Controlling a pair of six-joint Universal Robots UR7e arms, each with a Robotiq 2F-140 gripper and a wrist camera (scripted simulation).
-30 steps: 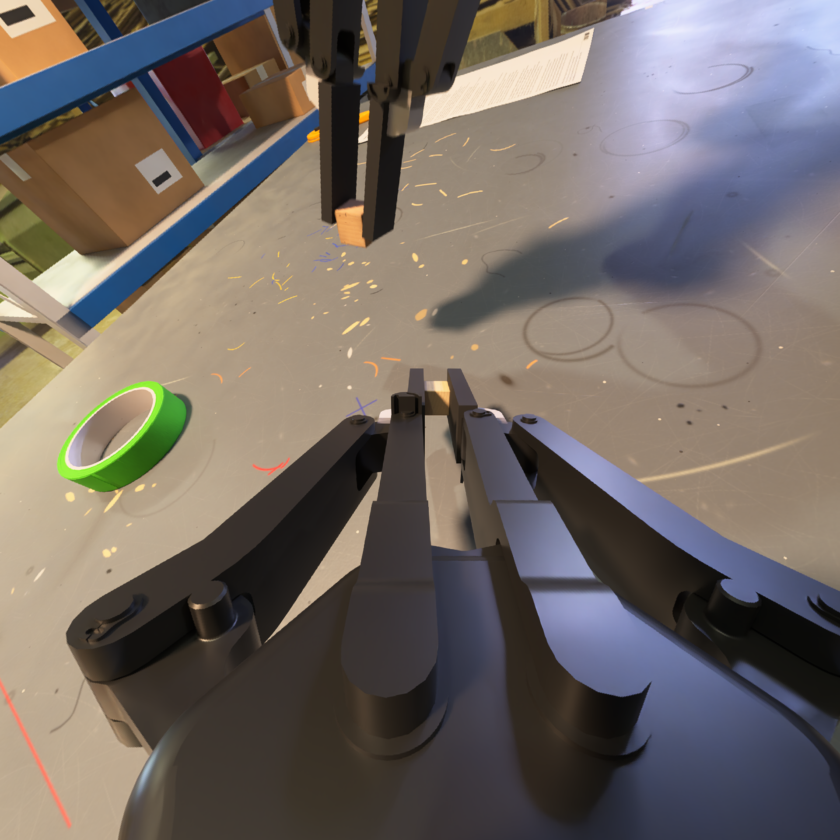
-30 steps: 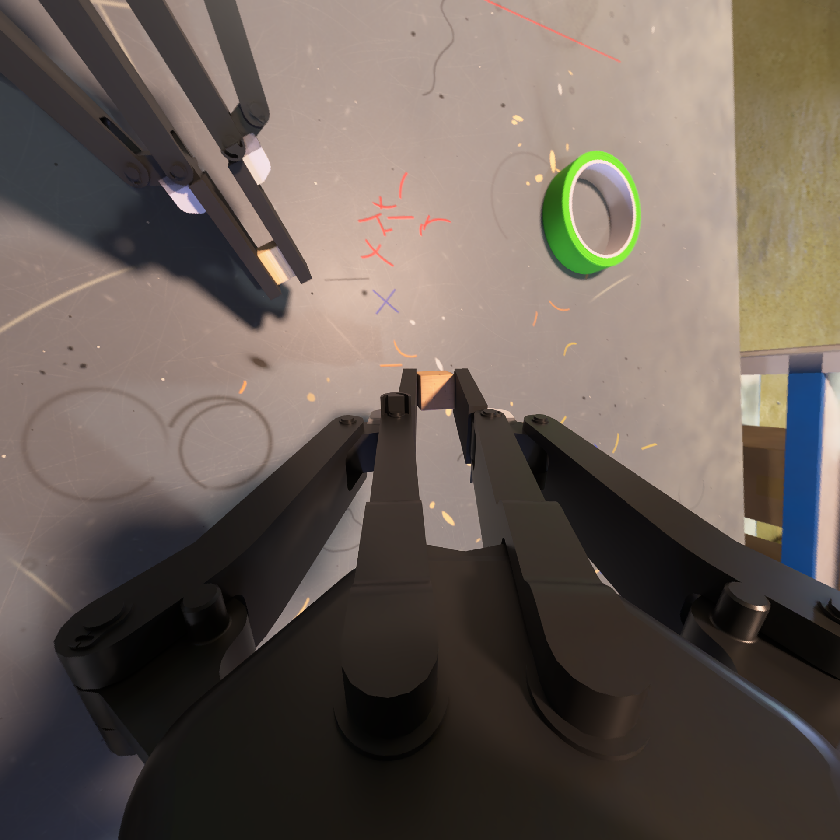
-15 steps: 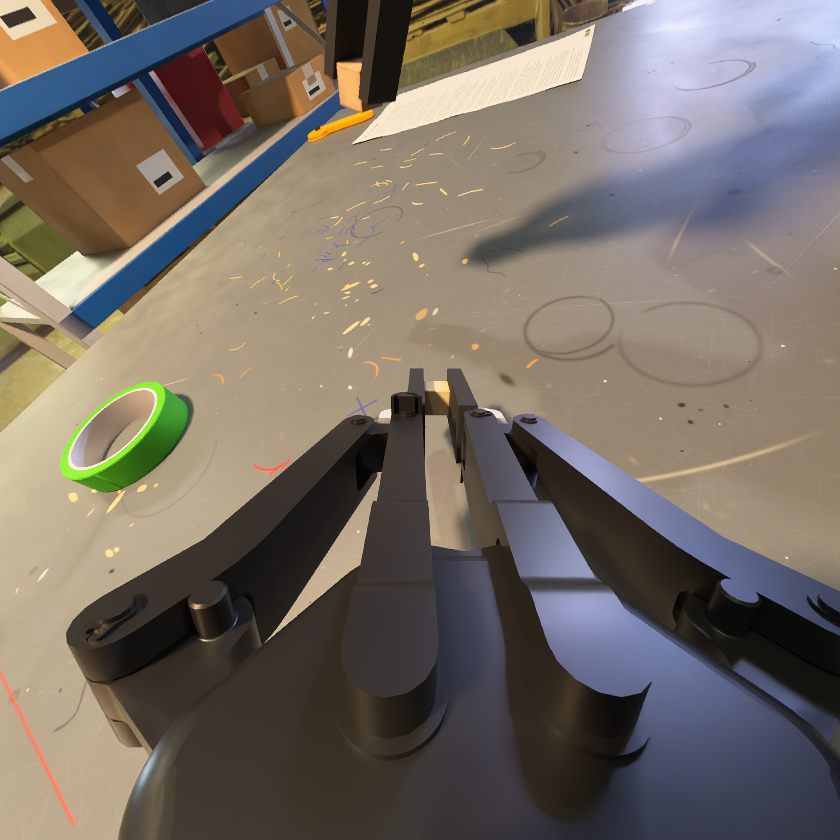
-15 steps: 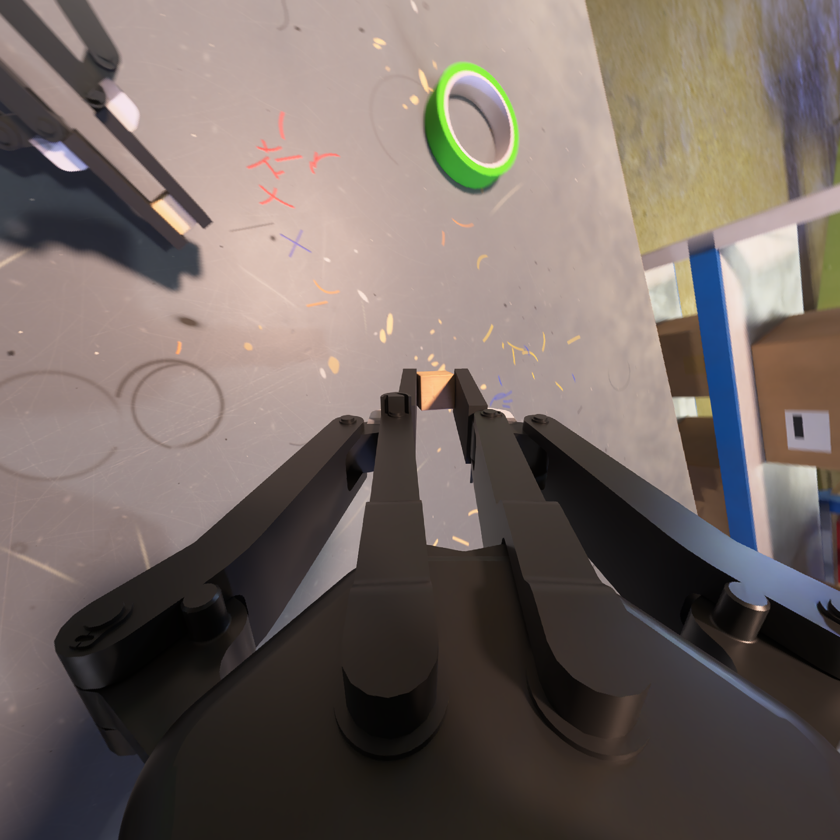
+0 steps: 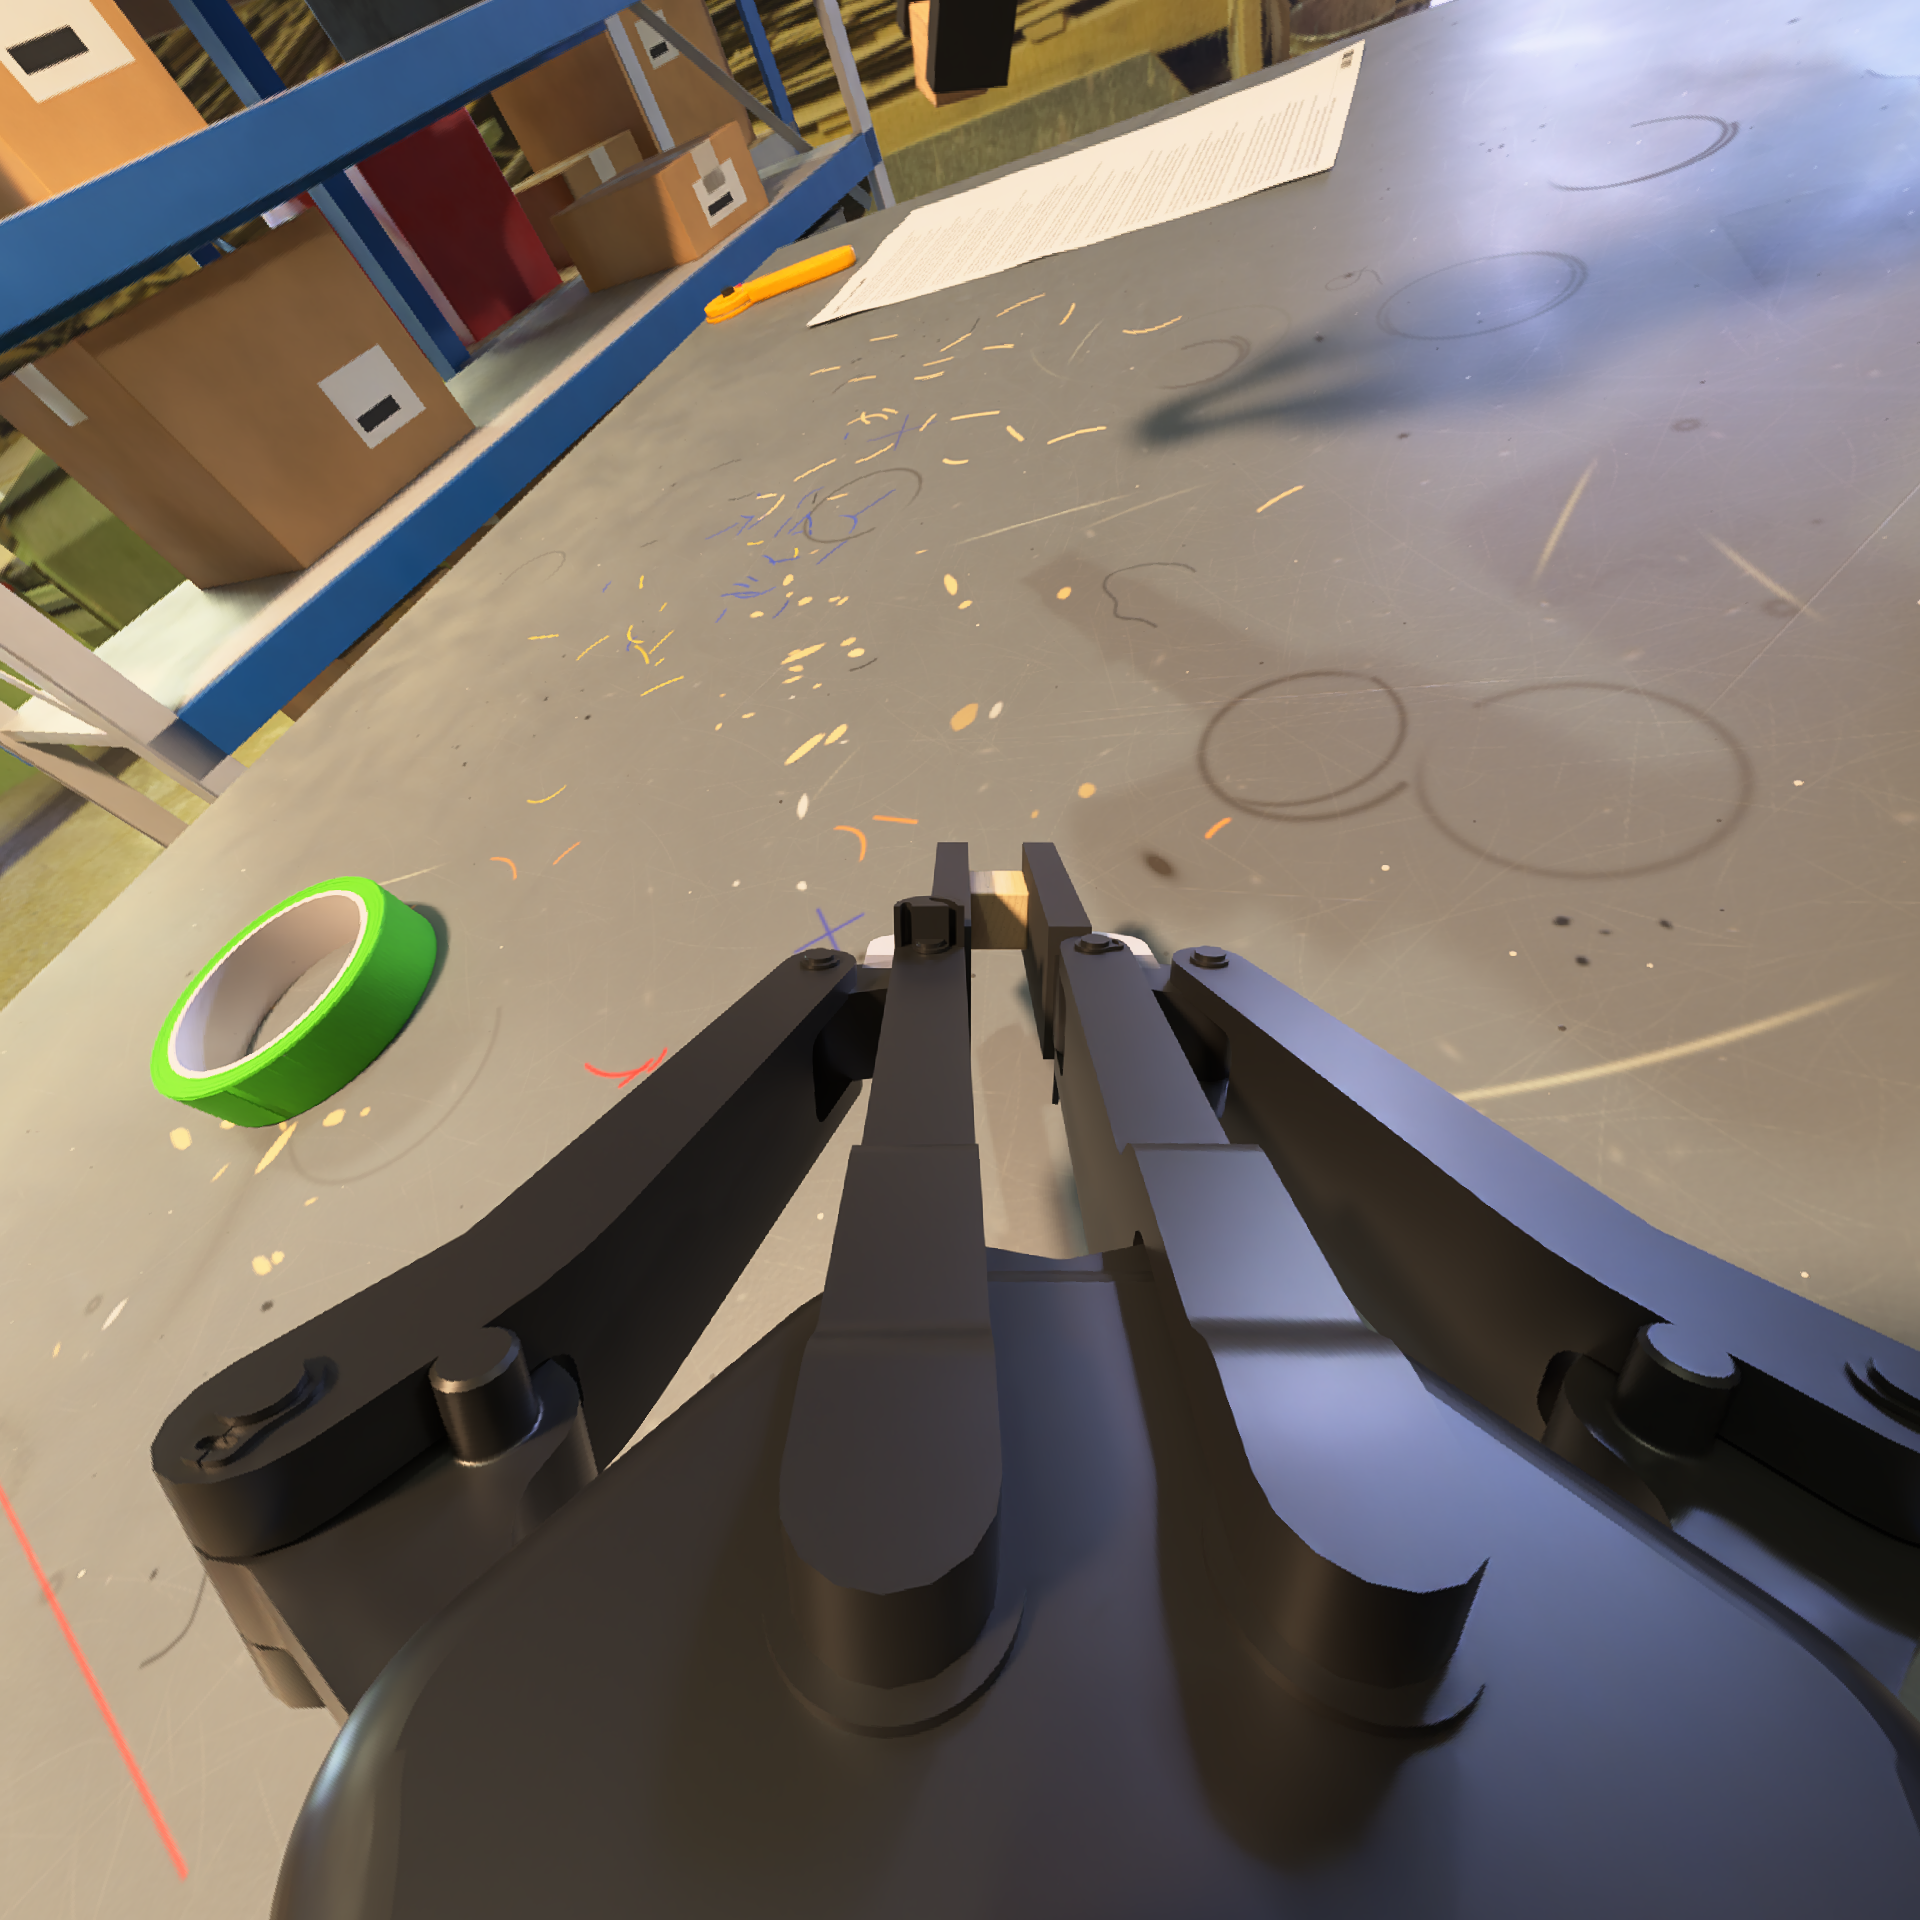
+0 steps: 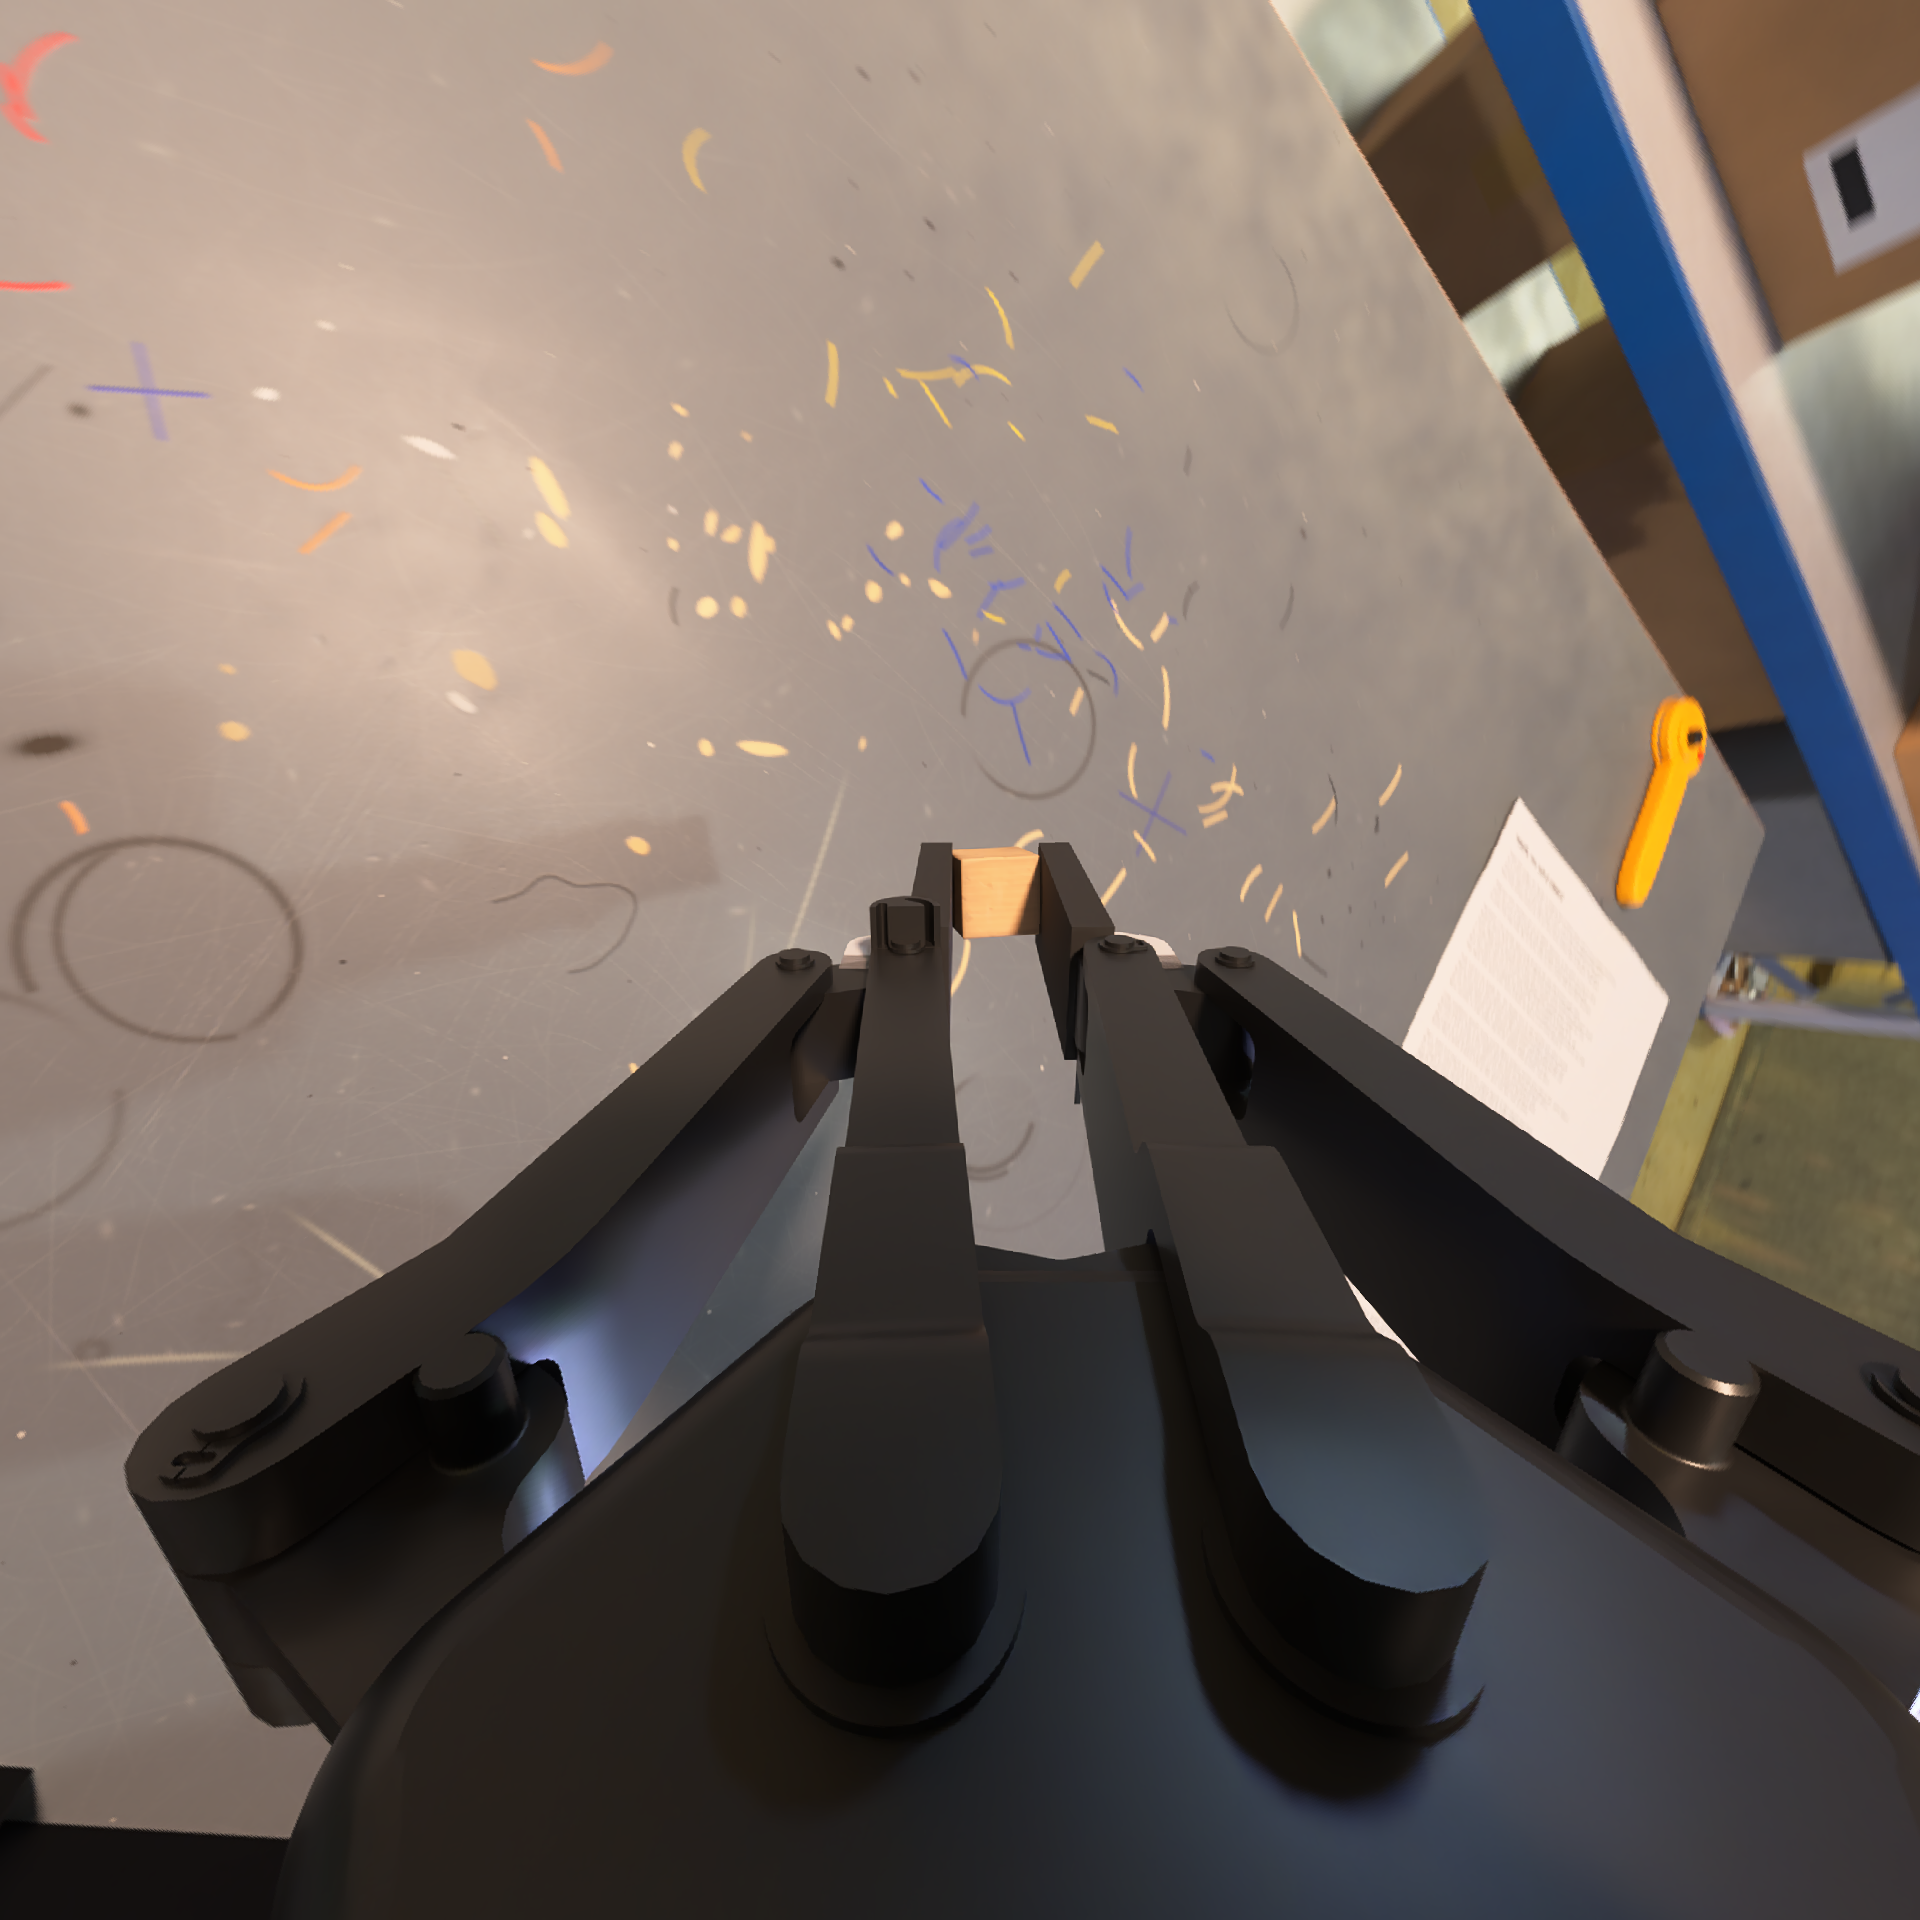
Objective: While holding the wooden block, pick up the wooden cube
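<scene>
1. Grippers: two. The left gripper [image 5: 995, 883] and the right gripper [image 6: 995, 883] each clamp one wooden piece.
2. Wooden pieces: two. One wooden block [image 5: 997, 910], one wooden cube [image 6: 997, 891].
3. Tape rolls: one green tape roll [image 5: 301, 1003], on the table [image 5: 1455, 540] at the left.
4. Paper sheets: one paper sheet [image 5: 1101, 197], at the far edge.
5. Orange cutters: one orange cutter [image 5: 779, 283], just left of the sheet.
6. Cardboard boxes: at least three on the blue shelving [image 5: 312, 114]; the nearest is the large cardboard box [image 5: 239, 416].

Two wrist-mounted views obliquely down at one shared grey tabletop [image 5: 1351, 540], differently aimed.
</scene>
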